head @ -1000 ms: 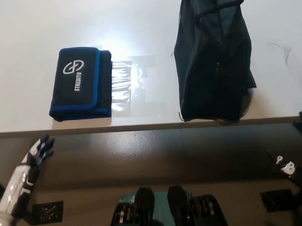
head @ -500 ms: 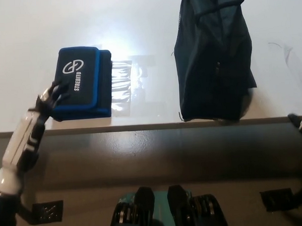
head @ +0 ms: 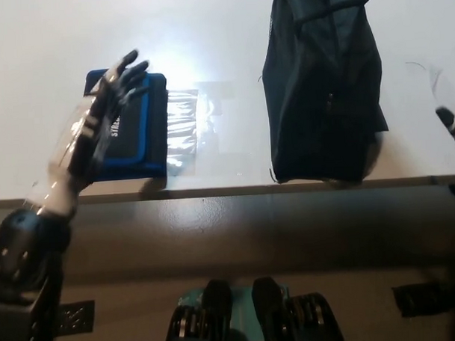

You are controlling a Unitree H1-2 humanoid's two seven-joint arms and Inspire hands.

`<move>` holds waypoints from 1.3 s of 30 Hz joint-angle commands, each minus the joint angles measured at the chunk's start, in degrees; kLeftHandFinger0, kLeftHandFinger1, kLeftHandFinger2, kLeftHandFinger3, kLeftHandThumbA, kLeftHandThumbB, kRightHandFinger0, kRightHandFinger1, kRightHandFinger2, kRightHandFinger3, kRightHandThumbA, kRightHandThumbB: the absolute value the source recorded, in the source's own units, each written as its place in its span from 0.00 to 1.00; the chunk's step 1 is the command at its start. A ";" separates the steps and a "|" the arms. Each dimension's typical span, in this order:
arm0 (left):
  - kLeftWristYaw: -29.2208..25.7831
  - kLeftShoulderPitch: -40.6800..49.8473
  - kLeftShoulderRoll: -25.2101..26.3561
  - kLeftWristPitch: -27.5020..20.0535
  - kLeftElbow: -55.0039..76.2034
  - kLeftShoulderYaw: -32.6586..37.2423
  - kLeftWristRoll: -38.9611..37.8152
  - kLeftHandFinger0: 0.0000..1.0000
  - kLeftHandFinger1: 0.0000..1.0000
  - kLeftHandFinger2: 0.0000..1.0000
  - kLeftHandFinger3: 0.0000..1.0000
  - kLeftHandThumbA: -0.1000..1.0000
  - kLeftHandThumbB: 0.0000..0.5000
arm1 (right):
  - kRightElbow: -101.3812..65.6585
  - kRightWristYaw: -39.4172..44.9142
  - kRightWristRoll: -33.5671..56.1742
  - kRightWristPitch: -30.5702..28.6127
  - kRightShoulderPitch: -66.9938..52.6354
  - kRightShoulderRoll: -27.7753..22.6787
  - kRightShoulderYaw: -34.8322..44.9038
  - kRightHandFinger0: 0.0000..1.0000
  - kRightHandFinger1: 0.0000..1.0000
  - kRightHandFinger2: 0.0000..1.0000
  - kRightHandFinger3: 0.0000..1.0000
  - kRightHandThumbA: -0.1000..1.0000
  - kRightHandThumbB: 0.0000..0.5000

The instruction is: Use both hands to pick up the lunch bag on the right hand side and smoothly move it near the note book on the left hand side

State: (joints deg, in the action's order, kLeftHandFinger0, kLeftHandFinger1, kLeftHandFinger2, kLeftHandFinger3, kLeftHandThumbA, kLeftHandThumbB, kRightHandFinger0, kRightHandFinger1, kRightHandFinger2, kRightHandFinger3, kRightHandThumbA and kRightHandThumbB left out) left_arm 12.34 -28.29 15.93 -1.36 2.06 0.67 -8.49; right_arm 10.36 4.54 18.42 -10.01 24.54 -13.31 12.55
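Observation:
The dark navy lunch bag (head: pixel 323 85) stands on the white table (head: pixel 208 36) at the right, reaching past the top edge of the head view. A black notebook with blue trim (head: pixel 142 128) lies at the left. My white left hand (head: pixel 99 122) hovers over the notebook with its fingers spread apart, holding nothing, and hides much of the cover. Only the tip of my black right hand (head: pixel 452 125) shows at the right edge, well right of the bag; its fingers cannot be made out.
A clear plastic sheet (head: pixel 183 131) lies just right of the notebook, between it and the bag. The table's front edge (head: pixel 236 189) runs across the middle, with a dark lower ledge (head: pixel 237 230) below it. Glare marks the table near the notebook.
My left hand has risen from below the table edge up and forward over the notebook. The right hand has climbed along the right edge. Bag and notebook have not moved.

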 commanded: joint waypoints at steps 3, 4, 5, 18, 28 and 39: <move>0.59 -9.60 -2.84 3.36 -8.10 1.38 0.53 1.00 1.00 1.00 1.00 1.00 0.70 | 6.08 2.24 6.70 3.28 9.26 0.36 1.84 1.00 1.00 1.00 1.00 1.00 0.44; 0.68 -10.73 -3.17 2.78 -10.12 1.44 0.78 1.00 1.00 1.00 1.00 1.00 0.70 | 6.90 2.39 6.64 3.31 9.98 0.48 1.85 1.00 1.00 1.00 1.00 1.00 0.46; 0.66 -11.90 -3.51 1.95 -12.24 1.50 1.04 1.00 1.00 1.00 1.00 1.00 0.69 | 7.66 2.42 6.76 3.53 10.67 0.67 1.87 1.00 1.00 1.00 1.00 1.00 0.47; -1.33 -25.33 -6.92 -2.39 -35.62 2.54 5.26 1.00 1.00 1.00 1.00 1.00 0.71 | 18.33 2.92 7.58 2.93 17.86 2.26 2.59 1.00 1.00 1.00 1.00 1.00 0.49; -1.82 -31.69 -8.18 -7.08 -48.99 3.44 7.78 1.00 1.00 1.00 1.00 1.00 0.65 | 23.90 2.79 6.32 0.37 20.79 3.50 2.05 1.00 1.00 1.00 1.00 1.00 0.48; -1.94 -36.05 -10.44 -10.93 -61.14 2.92 7.44 1.00 1.00 1.00 1.00 1.00 0.69 | 31.21 2.91 4.91 -3.25 25.16 7.91 0.79 1.00 1.00 1.00 1.00 1.00 0.47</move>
State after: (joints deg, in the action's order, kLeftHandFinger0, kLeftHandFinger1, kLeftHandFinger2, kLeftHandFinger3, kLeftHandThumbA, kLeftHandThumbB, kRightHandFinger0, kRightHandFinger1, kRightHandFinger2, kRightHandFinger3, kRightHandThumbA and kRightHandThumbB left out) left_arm 11.72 -60.27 5.42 -7.14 -57.23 4.12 -1.65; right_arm 40.62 6.47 24.48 -8.79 45.26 -6.47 14.00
